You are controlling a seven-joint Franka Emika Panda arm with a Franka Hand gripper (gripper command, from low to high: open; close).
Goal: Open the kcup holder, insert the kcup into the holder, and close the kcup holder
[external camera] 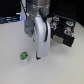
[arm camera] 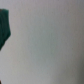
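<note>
The kcup [external camera: 23,57] stands on the white surface [external camera: 12,37], toward the exterior view's lower left, just beside the arm [external camera: 41,35] that reaches down near it. We judge it light and small, with thin walls that could dent under a hard squeeze and a smooth side that could slip or tip; we would take it across the body below the lid rim, gently and squarely. The holder [external camera: 62,30] sits at the exterior view's right, its tray drawn out with pale-lidded pods [external camera: 64,28] in the round slots. We judge it stiff and much heavier than the cup, though it may slide on the surface if the tray is pushed hard.

The hand [external camera: 38,56] hangs close to the surface; at this blur we cannot tell whether its fingers are spread or pressed together. The wrist view shows only pale surface and a dark shape [arm camera: 4,27] at one edge. The surface looks smooth and flat. Dark clutter lies behind it, too blurred to name.
</note>
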